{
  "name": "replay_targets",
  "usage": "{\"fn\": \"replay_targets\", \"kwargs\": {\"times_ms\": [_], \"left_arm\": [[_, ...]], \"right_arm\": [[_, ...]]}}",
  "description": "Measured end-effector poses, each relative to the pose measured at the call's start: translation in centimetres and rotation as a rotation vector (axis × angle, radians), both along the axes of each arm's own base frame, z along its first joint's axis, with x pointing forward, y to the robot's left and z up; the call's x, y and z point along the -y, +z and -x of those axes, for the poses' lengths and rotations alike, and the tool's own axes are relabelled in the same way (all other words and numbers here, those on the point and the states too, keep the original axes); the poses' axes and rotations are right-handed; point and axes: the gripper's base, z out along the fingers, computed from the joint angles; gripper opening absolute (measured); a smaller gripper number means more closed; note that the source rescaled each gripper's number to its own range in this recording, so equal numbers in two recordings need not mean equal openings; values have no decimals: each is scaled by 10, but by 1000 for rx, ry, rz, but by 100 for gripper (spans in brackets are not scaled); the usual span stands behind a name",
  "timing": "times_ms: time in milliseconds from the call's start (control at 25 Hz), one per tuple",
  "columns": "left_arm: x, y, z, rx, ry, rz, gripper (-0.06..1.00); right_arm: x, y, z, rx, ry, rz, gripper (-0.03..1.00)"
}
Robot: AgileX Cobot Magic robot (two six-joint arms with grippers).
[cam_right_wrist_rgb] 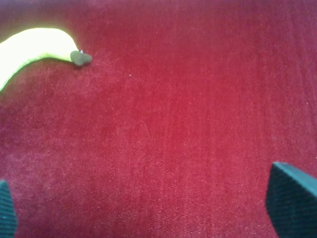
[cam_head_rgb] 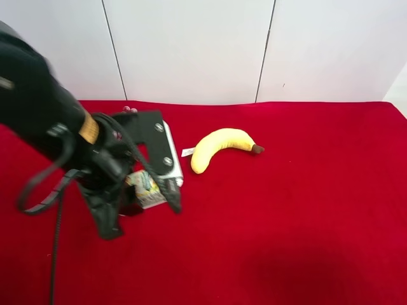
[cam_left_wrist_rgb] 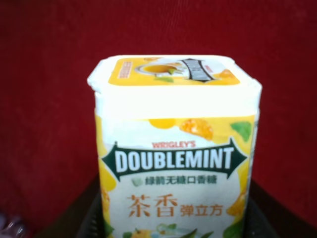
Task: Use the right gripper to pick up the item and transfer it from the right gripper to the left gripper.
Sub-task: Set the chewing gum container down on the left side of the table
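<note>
The item (cam_left_wrist_rgb: 176, 148) is a small white and yellow-orange box printed "DOUBLEMINT" with fruit pictures. It fills the left wrist view, sitting between the dark fingers (cam_left_wrist_rgb: 86, 218) of my left gripper (cam_left_wrist_rgb: 176, 225). In the exterior high view the item (cam_head_rgb: 145, 189) is held in the left gripper (cam_head_rgb: 143, 213), on the arm with the black screwed bracket and silver-grey block, at the view's left, just above the red cloth. My right gripper (cam_right_wrist_rgb: 148, 213) is open and empty over bare red cloth. It is out of the exterior view.
A yellow plush banana (cam_head_rgb: 219, 146) lies right of the left arm; it also shows in the right wrist view (cam_right_wrist_rgb: 32, 49). A bit of purple grape bunch (cam_head_rgb: 129, 109) peeks out behind the arm. Red cloth (cam_head_rgb: 305, 210) covers the table; white wall panels stand behind.
</note>
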Motion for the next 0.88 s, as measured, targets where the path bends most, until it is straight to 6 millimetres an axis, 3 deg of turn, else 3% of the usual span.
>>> {"fn": "replay_targets", "kwargs": {"times_ms": [280,440,600,880], "left_arm": [[9,-53,-36,-60,116,-36,2],[4,-64,-65,-78,235,-29,2],[-1,-78,-80,-106,342,-21,2],[-6,-92,-89,-115,400,-16,2]], "right_arm": [[0,0,0,0,0,0,100],[0,0,0,0,0,0,100],[0,0,0,0,0,0,100],[0,0,0,0,0,0,100]]}}
